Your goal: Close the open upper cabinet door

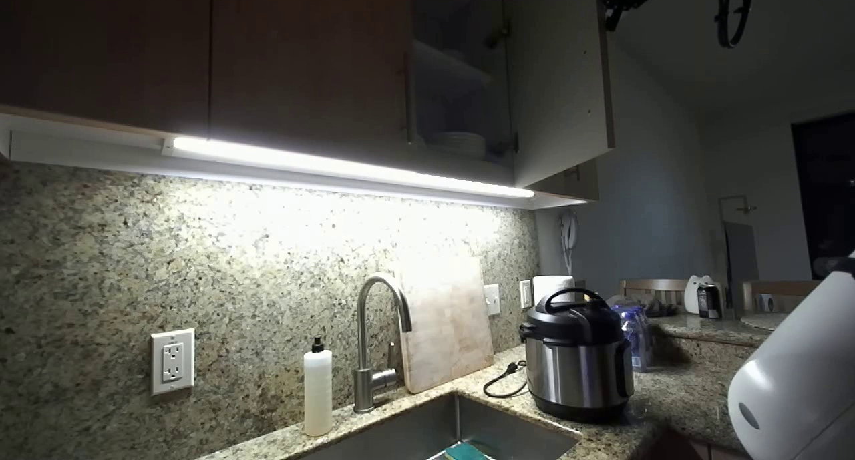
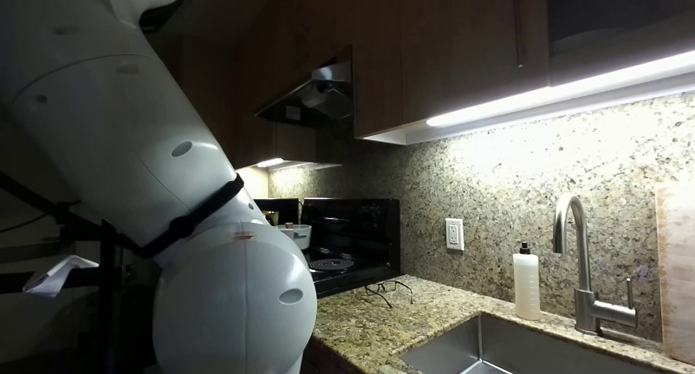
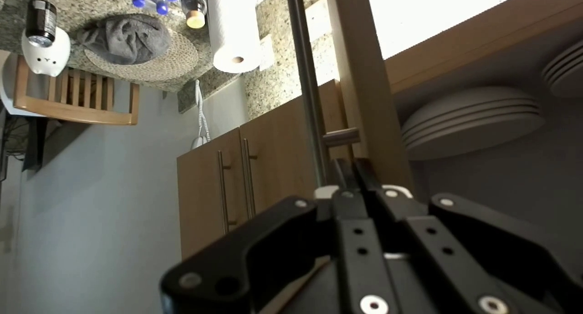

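Gripper [image 3: 352, 167] narrow, five o'clock; upper cabinet door [image 3: 370, 90], its handle [image 3: 304, 54] at twelve in wrist view alone; can [image 3: 41, 20] label illegible.

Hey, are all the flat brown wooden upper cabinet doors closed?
No, in an exterior view one flat wooden upper cabinet door stands swung open, exposing a pale flat shelf inside.

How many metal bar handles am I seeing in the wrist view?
3: the near handle on the upper cabinet door, and, on the farther doors, the left handle and right handle as pictured. The pincer may hide others.
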### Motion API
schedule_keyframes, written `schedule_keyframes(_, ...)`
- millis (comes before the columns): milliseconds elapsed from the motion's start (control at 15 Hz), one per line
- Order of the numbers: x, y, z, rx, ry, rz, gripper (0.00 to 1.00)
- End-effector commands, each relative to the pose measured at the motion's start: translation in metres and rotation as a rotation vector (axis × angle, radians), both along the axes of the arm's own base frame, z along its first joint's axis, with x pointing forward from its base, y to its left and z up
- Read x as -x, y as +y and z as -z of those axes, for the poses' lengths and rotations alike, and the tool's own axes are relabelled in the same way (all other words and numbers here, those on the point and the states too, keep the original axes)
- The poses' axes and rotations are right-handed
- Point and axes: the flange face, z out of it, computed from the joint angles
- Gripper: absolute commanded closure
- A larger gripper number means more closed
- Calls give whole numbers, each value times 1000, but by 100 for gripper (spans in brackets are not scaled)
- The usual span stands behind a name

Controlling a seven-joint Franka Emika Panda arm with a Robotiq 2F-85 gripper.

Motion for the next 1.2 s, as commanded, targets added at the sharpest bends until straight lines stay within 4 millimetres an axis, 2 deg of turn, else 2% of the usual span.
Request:
schedule_keyframes(0,-25,2,-5,21,-25,35,93)
schedule_keyframes(1133,-54,50,-15,46,-50,-17,93)
